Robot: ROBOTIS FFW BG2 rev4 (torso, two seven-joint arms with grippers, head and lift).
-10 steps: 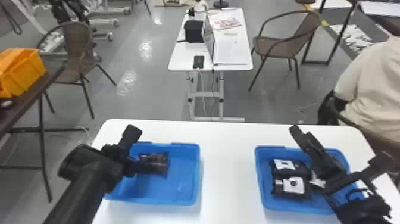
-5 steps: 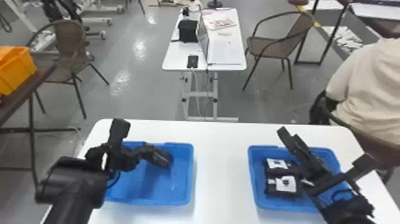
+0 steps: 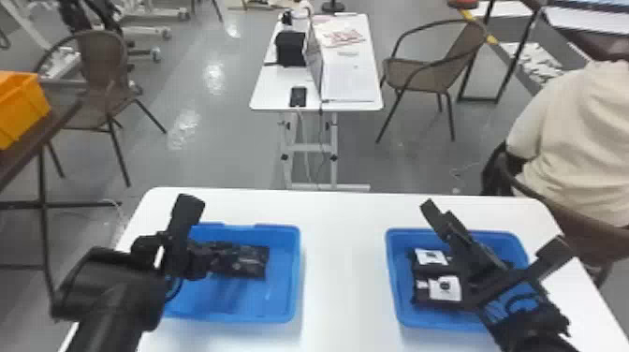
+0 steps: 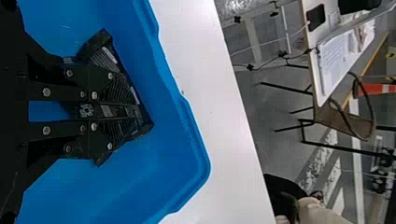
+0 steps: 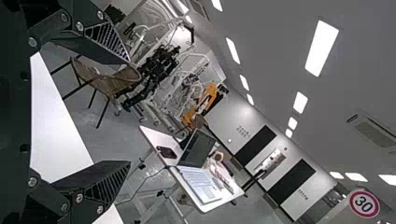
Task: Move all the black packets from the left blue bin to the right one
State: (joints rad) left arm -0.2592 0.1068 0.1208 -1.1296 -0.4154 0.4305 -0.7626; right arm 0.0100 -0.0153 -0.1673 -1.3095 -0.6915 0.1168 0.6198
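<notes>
In the head view my left gripper is over the left blue bin, opening just over a black packet that points toward the bin's right wall. Only blue shows on the bin floor around it. The left wrist view has the gripper with both ridged fingers opening just over the black packet. My right gripper stays parked above the right blue bin, spread wide; its fingers are apart around nothing in the right wrist view, gripper. Two black packets with white labels lie in that bin.
Both bins stand on a white table, with a strip of tabletop between them. The right arm covers part of the right bin. A seated person is beyond the table's right edge, and a smaller white table stands farther back.
The left gripper has turned, and the packet has swung from a slant to nearly level across the head view, with more of it visible. The head view has shifted slightly; the right arm holds its pose.
</notes>
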